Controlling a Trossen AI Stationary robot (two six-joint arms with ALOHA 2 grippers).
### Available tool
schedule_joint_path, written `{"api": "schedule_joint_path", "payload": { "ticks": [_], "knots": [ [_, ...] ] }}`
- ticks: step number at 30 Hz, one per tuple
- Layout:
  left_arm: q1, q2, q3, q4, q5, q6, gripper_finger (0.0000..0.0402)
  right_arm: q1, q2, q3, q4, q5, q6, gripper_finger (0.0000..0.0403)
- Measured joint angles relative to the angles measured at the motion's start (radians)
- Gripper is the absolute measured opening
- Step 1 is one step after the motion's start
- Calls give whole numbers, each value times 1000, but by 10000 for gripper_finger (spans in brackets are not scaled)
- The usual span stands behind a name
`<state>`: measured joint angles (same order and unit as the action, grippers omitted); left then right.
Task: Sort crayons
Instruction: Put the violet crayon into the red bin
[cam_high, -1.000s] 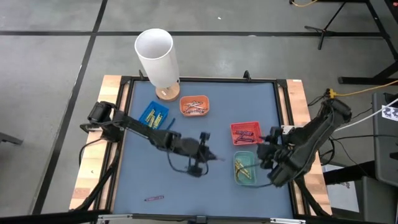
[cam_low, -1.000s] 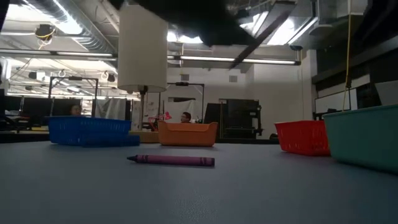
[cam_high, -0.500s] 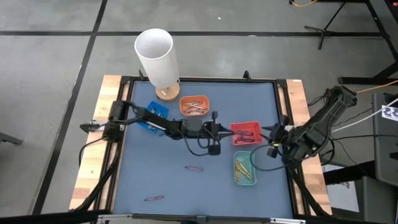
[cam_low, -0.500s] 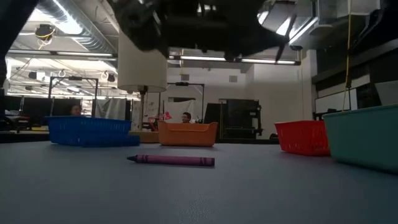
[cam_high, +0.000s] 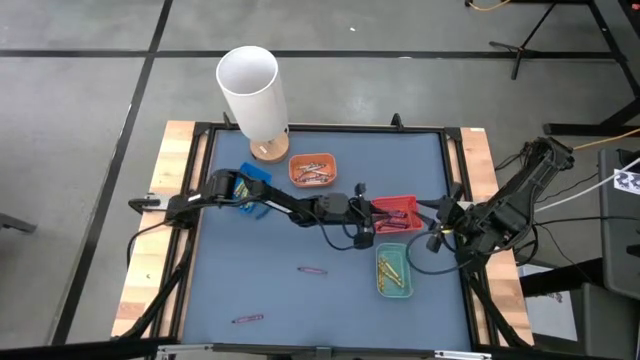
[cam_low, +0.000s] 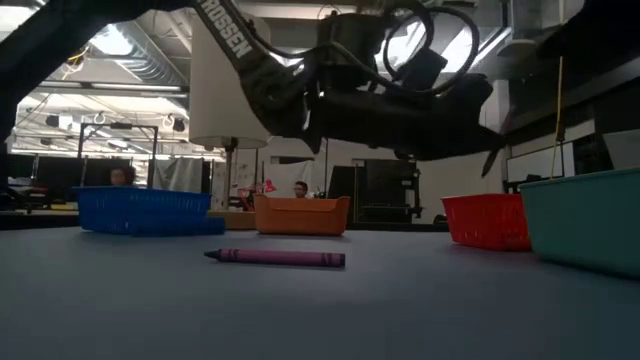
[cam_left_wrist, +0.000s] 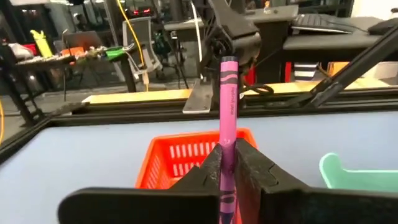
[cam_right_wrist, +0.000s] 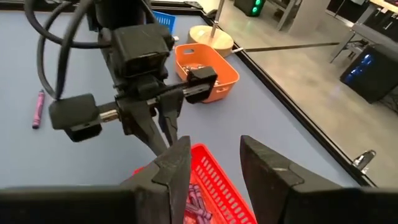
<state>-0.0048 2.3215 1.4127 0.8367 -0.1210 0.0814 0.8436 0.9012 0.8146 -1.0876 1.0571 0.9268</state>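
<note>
Left pincer (cam_high: 372, 213) reaching across the blue-grey tabletop (cam_high: 300, 310) to the near edge of the red tray (cam_high: 398, 214), its fingers closed on a purple crayon (cam_left_wrist: 227, 118). In the left wrist view the crayon's long axis stands upright, crosswise between the dark finger pads, its flat end pointing up, above the red tray's slotted plastic wall; the paper wrapper carries a dark printed band.

Right pincer (cam_right_wrist: 211, 165) held near the tabletop's right edge, beside the red tray, fingers apart and gripping nothing.

Two more purple crayons lie flat on the tabletop: one (cam_high: 313, 270) near the centre, well apart from all trays, long axis left-to-right in the high view; another (cam_high: 247, 319) toward the front-left, similarly oriented with a slight tilt. The low view shows one of them (cam_low: 275, 258) side-on, a thin cylinder with a tapered tip pointing left.

Sorted crayons: yellow sticks in the green tray (cam_high: 394, 271), purple in the red tray, pale ones in the orange tray (cam_high: 313, 170); the blue tray (cam_high: 250, 184) is partly hidden by the left arm. Trays are small rectangular ribbed plastic baskets. A white cylinder (cam_high: 252, 92) on a round wooden base stands at the tabletop's rear.
</note>
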Motion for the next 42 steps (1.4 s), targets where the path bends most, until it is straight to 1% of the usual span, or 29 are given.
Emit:
{"api": "schedule_joint_path", "payload": {
  "ticks": [3,8,13,16,19,24,27,31,35,38,40,42],
  "knots": [
    [0,-2,2,-39,-21,-12,18,0,0,0,17,-1,-7,138],
    [2,-2,2,-39,-65,-80,51,0,0,0,60,9,-74,138],
    [3,-2,2,-42,-114,-80,86,0,0,0,107,16,-147,138],
    [3,-2,2,-43,-133,-80,99,0,1,0,129,38,-175,138],
    [3,-2,2,-48,-128,-80,101,0,1,0,163,61,-177,138],
    [-2,-2,2,-51,-121,-81,100,0,1,0,218,47,-193,138],
    [-10,-2,2,-50,-122,-80,99,0,3,0,265,25,-252,138],
    [-32,-12,2,-54,-122,-74,99,0,28,0,362,23,-358,138],
    [-57,-60,1,-77,-132,-46,99,0,69,0,452,23,-430,138],
    [-80,-116,1,-154,-131,-46,99,0,102,0,474,23,-442,138],
    [-100,-158,2,-232,-130,-46,99,0,122,0,477,22,-442,138],
    [-123,-209,1,-344,-130,-47,99,-2,141,0,503,13,-442,138]
  ]
}}
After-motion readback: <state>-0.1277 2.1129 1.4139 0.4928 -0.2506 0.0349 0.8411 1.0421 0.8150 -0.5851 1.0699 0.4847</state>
